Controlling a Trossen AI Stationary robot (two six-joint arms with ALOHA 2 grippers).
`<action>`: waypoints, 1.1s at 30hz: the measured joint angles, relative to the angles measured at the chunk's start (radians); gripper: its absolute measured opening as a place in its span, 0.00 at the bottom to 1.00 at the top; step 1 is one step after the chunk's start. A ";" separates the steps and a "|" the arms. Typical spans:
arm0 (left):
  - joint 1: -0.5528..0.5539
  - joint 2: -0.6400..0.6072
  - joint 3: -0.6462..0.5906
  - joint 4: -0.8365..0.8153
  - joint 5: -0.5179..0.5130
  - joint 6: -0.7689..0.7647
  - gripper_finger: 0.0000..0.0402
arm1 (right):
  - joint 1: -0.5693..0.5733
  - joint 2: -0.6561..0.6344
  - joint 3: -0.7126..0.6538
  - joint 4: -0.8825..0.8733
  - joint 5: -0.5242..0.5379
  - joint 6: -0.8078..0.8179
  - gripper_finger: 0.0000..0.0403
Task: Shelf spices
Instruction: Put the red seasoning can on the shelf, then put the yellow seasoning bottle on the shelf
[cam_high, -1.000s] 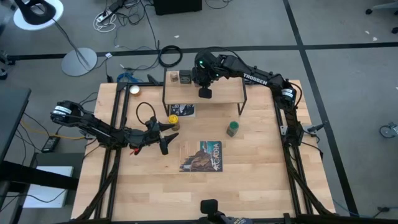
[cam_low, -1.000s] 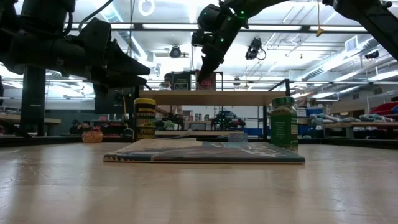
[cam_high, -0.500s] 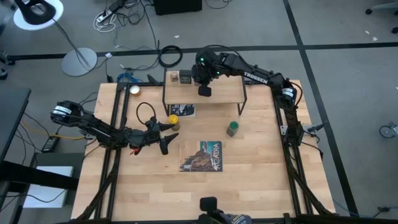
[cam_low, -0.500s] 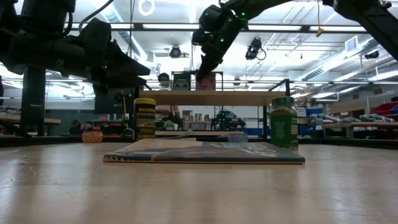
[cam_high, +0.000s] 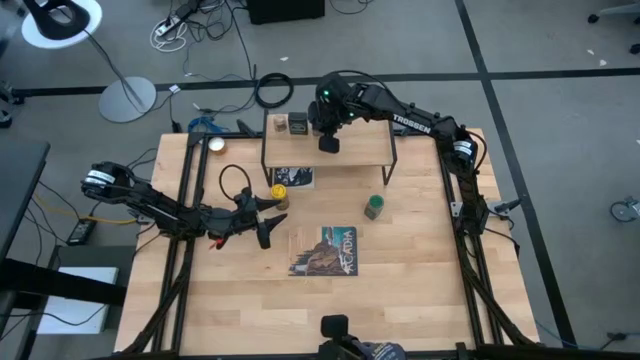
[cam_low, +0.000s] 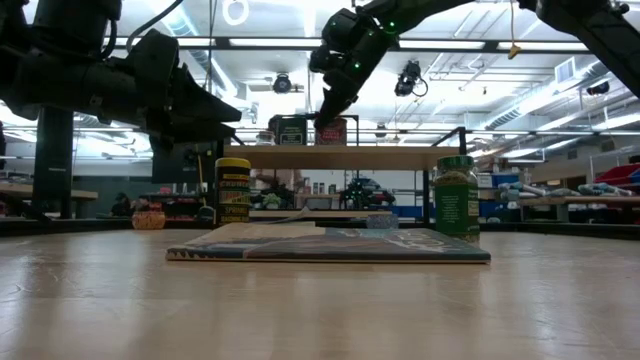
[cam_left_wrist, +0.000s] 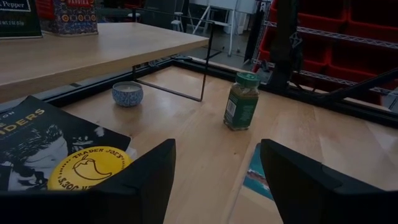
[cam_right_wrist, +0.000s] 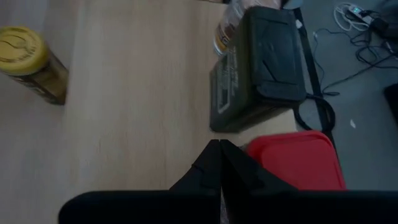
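Shelf (cam_high: 352, 150) stands at the table's (cam_high: 420, 290) far edge, a light board on thin black legs. On its left end: tiny clear jar (cam_high: 278, 124) at the corner, black tin (cam_high: 297, 125) just beside it, red tin (cam_low: 332, 131) next along, near the back edge. Rest of the board, to the right, is bare wood.

Right end effector (cam_right_wrist: 219, 151) hovers above the shelf beside the red tin (cam_right_wrist: 297, 162), fingers pressed together, clenched on nothing, tips against the tin.

Yellow-capped jar (cam_high: 279, 193) stands on the table just in front of the shelf's left legs, beside a dark printed sheet (cam_high: 293, 177) lying partly under the board. Green-capped jar (cam_high: 373, 207) stands upright in the open near the shelf's right front leg, clear table all round it. Flat picture-covered book (cam_high: 325, 250) lies mid-table, nearer the front.

Left end effector (cam_high: 266, 215) hangs low over the table just short of the yellow-capped jar (cam_left_wrist: 85, 169), fingers (cam_left_wrist: 298, 180) spread apart, holding nothing; the jar's cap sits ahead of them, untouched. Small round dish (cam_left_wrist: 127, 93) rests under the shelf.
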 joint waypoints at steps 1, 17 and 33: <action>0.000 0.000 0.000 -0.004 0.000 -0.001 0.59 | 0.000 0.000 0.000 0.000 -0.012 0.000 0.00; 0.000 0.000 -0.002 -0.034 -0.011 -0.021 0.59 | 0.181 -0.114 0.002 -0.048 -0.049 -0.086 0.00; 0.001 0.000 -0.001 -0.057 -0.015 -0.033 0.59 | 0.187 -0.472 -0.042 -0.170 0.037 0.054 0.00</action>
